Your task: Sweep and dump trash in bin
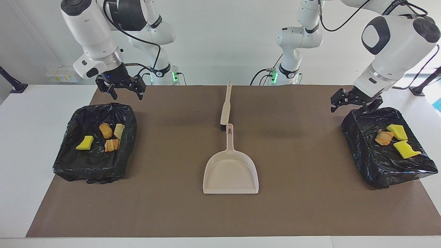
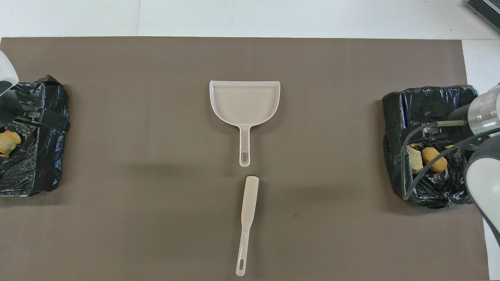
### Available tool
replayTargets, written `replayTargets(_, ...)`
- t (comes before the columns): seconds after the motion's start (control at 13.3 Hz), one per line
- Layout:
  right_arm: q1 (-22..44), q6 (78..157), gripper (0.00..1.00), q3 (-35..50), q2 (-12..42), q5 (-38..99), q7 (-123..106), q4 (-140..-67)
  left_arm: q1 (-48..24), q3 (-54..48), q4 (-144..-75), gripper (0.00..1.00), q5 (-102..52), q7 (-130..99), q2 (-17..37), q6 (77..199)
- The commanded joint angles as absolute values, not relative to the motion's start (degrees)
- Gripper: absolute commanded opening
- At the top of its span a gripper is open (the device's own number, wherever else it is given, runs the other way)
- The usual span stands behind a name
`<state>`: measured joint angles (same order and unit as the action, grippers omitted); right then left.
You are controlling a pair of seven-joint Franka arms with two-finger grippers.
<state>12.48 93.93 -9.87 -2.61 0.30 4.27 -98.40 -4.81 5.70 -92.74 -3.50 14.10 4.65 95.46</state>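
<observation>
Right claw (image 1: pixel 120 90) hanging wide over one bin (image 1: pixel 69 131); left claw (image 1: pixel 355 100) wide over the other bin (image 1: pixel 358 144); trash (image 1: pixel 111 136) lying in both; brush (image 1: pixel 225 106) and dustpan (image 1: pixel 231 172) lying midway on tabletop, handles running toward the robots

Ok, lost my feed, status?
Left gripper open over one bin, right gripper open over the other bin. Trash in both. Dustpan, brush untouched mid-table.

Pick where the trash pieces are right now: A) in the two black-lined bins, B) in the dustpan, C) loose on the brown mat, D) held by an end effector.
A: the trash lies inside the two black-lined bins at the table's ends, while the dustpan holds nothing and no piece lies on the brown mat.
</observation>
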Motion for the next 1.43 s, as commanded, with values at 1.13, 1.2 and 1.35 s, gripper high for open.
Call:
replayTargets(1.13,11.87,93.43,1.00,-9.84,-2.20,1.23,2.90,-97.56,-0.97,-2.29,-92.53,1.00,-0.18,8.61,-2.10,88.15)
replayTargets(1.2,11.87,93.43,1.00,-9.84,-2.20,1.23,2.90,-97.56,-0.88,-2.29,-92.98,1.00,-0.18,8.53,-2.37,88.33)
replayTargets(1.35,11.87,93.43,1.00,-9.84,-2.20,1.23,2.90,-97.56,-0.44,-2.29,-95.96,1.00,-0.09,8.26,-4.21,89.29)
